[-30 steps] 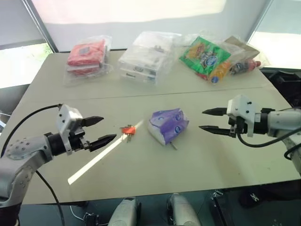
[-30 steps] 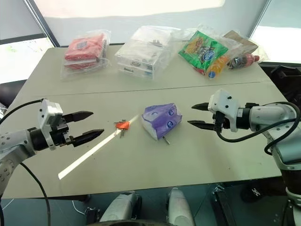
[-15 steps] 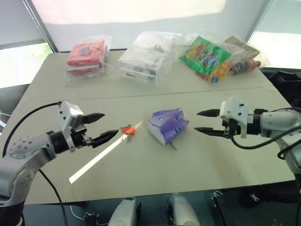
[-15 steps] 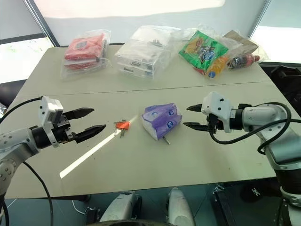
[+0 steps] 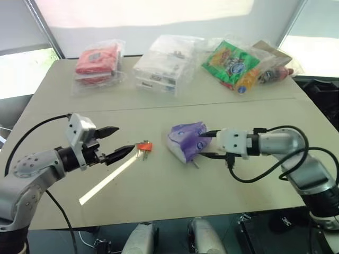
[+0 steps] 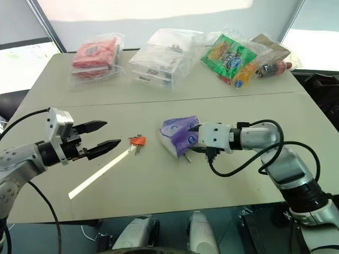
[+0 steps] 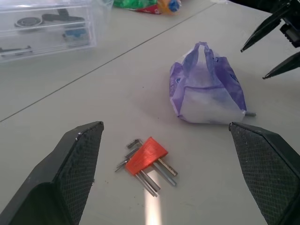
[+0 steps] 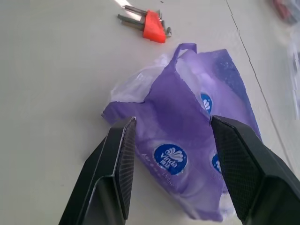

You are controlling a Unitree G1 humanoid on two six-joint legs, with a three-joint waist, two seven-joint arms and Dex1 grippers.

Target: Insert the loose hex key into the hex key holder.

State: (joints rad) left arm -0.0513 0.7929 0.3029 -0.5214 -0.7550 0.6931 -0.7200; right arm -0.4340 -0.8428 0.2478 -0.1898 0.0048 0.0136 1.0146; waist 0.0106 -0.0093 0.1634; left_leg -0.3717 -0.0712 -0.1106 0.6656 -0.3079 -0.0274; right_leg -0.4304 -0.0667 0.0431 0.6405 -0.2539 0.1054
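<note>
The hex key holder is a small red-orange block with thin metal keys sticking out, lying flat left of the table's middle. My left gripper hovers open just left of it, pointing at it, with nothing between its fingers. The loose hex key shows as a short grey stub at the near edge of a purple tissue packet, mostly hidden under it. My right gripper is open at the packet's right side. Its fingers frame the packet; I cannot tell whether they touch it.
Along the far edge lie a red packet, a clear plastic drawer box, a green snack bag and a bottle. A pale strip of light crosses the table near the left gripper. The table's front edge is close below.
My right gripper has moved left and down to the purple packet, rolling its wrist. The left gripper has stayed in place, still open.
</note>
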